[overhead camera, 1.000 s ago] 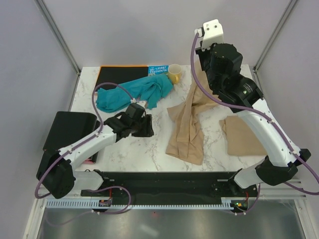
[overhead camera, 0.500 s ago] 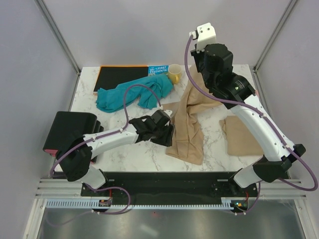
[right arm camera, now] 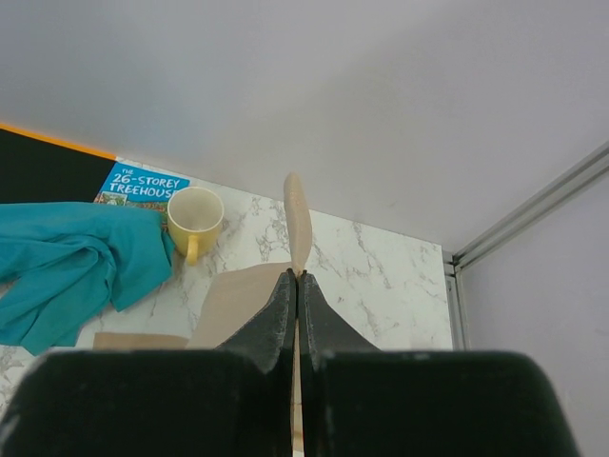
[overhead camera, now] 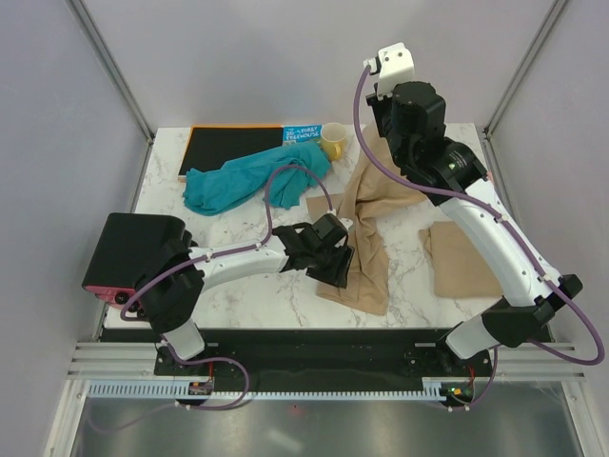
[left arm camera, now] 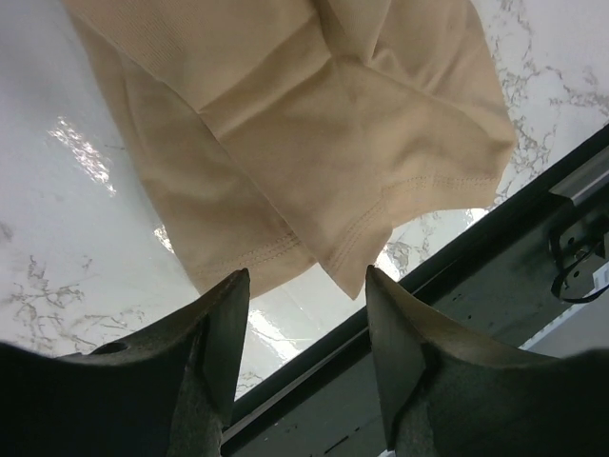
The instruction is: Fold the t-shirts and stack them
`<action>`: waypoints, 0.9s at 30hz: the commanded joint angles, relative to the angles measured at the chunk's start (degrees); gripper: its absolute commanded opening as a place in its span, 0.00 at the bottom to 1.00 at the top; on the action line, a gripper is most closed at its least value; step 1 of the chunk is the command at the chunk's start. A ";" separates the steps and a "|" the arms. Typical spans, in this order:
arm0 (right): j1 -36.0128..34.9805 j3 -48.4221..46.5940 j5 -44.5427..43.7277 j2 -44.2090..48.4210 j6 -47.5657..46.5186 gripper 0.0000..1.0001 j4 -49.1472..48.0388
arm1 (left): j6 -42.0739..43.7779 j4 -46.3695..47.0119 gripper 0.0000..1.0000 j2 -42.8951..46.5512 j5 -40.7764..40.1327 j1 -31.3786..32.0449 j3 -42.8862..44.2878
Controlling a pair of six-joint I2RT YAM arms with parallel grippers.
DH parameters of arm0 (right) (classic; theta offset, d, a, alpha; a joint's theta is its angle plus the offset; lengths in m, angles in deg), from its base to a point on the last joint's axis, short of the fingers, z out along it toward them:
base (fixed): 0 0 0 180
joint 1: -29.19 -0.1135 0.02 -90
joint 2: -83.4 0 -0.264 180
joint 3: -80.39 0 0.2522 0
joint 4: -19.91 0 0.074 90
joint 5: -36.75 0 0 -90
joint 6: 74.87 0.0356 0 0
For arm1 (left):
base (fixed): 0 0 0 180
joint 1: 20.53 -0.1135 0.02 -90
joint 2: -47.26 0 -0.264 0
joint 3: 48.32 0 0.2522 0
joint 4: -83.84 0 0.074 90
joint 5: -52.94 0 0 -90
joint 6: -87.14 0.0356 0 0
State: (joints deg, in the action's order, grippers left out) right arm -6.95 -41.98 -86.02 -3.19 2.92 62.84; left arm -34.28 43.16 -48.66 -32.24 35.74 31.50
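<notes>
Down at the near side of the white marble-patterned tabletop [overhead camera: 247,295], the left end effector [left arm camera: 306,324] hangs with its jaws spread wide and nothing in them, poised over the stitched hem of a crumpled tan-beige soft cloth t-shirt [left arm camera: 314,143]. From there the shirt runs in a rope-like drape toward the far right, where the right end effector [right arm camera: 297,286] is clenched on a thin fold of it and holds that end in the air. The step in hand appears to be catching the near hem so the two arms can stretch the shirt flat. It would go best if the left jaws dropped straight over the hem's corner and took a shallow bite through both layers while the right grip held firm. A folded tan-beige t-shirt [overhead camera: 464,259] lies apart to the right. Farther off, left of centre, a bunched teal-blue cloth garment [overhead camera: 247,179] waits beside a yellow round mug [overhead camera: 333,141], a colourful picture book [overhead camera: 303,134] and a flat black rectangular board [overhead camera: 233,148].
</notes>
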 commanded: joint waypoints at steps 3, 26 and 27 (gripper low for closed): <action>0.46 -0.01 0.96 0.98 0.61 0.00 -2.98 | 1.01 -0.15 0.59 0.03 1.07 0.77 1.88; 0.72 0.69 1.75 1.86 0.96 0.00 -3.15 | 1.54 0.20 0.53 -4.80 0.54 2.00 2.84; 0.72 0.78 1.75 1.95 0.96 0.00 -3.15 | 1.54 0.29 0.53 -4.80 0.37 2.00 2.84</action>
State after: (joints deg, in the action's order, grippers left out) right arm -6.51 -41.22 -84.80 -3.17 3.34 62.75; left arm -34.28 42.57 -53.17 -30.93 37.35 32.29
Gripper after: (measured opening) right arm 0.010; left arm 0.534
